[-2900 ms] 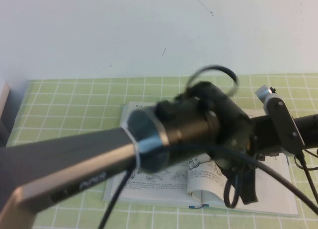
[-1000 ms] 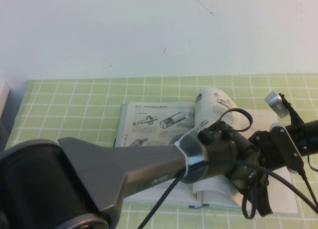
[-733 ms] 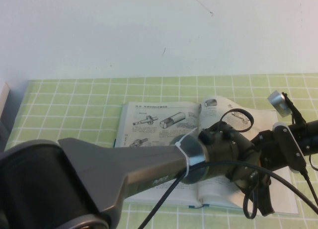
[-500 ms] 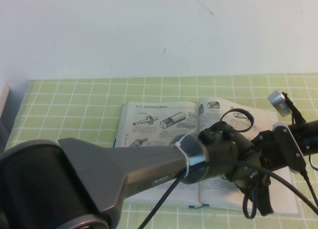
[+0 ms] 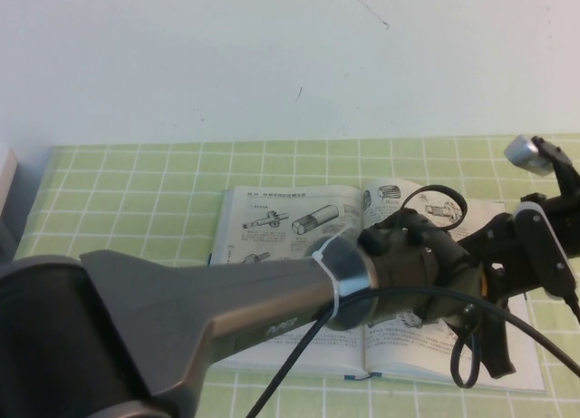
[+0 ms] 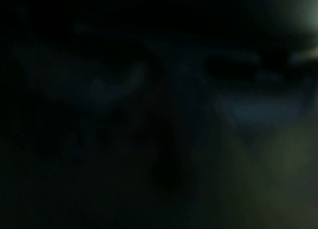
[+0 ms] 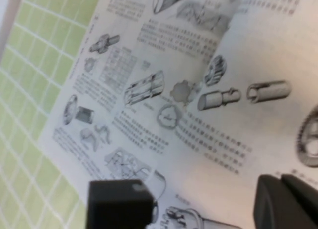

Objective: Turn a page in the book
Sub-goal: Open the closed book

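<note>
The book lies open on the green mat. Its left sheet shows shaft and cylinder drawings. The page lies flat on the right side, printed face up, with couplings and a gear in the right wrist view. My left arm reaches across the book, and my left gripper hangs over the page's front right part. The left wrist view is dark. My right arm is at the book's right edge. My right gripper is shut just above the page with nothing seen in it.
The green grid mat spreads out on all sides of the book. A white wall stands behind it. A pale object sits at the far left edge. A dark block juts into the right wrist view.
Earlier the page stood curled up by the spine; it has dropped flat onto the right side. My right arm has drawn back to the right. My left arm shifted slightly right.
</note>
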### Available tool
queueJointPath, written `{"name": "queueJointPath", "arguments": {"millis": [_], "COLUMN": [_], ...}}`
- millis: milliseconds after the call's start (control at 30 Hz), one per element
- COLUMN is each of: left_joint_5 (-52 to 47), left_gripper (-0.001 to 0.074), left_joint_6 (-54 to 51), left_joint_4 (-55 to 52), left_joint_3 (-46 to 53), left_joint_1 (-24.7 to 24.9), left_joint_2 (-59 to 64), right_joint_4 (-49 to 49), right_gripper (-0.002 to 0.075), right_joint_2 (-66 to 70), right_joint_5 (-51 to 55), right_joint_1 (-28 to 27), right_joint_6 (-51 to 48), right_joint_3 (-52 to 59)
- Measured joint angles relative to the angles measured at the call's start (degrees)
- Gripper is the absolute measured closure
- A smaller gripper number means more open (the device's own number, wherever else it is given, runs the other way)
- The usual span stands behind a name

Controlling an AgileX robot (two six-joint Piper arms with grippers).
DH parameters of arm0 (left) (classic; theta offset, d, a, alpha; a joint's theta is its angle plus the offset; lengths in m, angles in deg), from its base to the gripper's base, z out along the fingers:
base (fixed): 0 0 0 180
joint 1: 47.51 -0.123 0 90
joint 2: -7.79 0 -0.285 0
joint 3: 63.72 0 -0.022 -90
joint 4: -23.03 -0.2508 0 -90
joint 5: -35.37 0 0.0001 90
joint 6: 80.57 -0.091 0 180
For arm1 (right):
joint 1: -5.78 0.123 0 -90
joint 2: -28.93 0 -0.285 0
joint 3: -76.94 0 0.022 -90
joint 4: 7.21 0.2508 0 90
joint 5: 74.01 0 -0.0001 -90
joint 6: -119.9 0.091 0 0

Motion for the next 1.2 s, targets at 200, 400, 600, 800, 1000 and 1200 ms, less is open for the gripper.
{"name": "queueJointPath", "arguments": {"millis": [200, 400, 600, 800, 1000, 1200], "left_joint_5": [-3.6, -8.4, -6.1, -3.4, 0.9, 6.1], "left_gripper": [0.0737, 0.0737, 0.0737, 0.0737, 0.0737, 0.0737], "left_joint_6": [4.2, 5.7, 5.4, 15.2, 16.9, 6.8], "left_joint_4": [2.2, 4.1, 6.5, 7.0, 12.1, 24.6], "left_joint_3": [1.4, 2.7, 6.2, 15.3, 21.0, 21.3], "left_joint_1": [-1.1, -4.2, -3.5, -9.0, -16.8, -18.3], "left_joint_2": [-5.6, -11.2, -19.3, -23.4, -22.1, -18.4], "right_joint_4": [-11.4, -18.3, -18.1, -18.7, -18.5, -16.8], "right_gripper": [0.0728, 0.0728, 0.0728, 0.0724, 0.0513, 0.0292], "right_joint_2": [-7.7, -11.0, -11.0, -11.0, -10.0, -7.5], "right_joint_5": [-5.8, -9.7, -9.7, -9.7, -8.9, -6.5], "right_joint_1": [-2.3, -3.9, -3.9, -3.9, -3.9, -3.9], "right_joint_6": [8.8, 13.4, 13.5, 13.5, 11.6, 11.6], "right_joint_3": [0.0, 0.0, 0.0, 0.0, 0.1, 0.1]}}
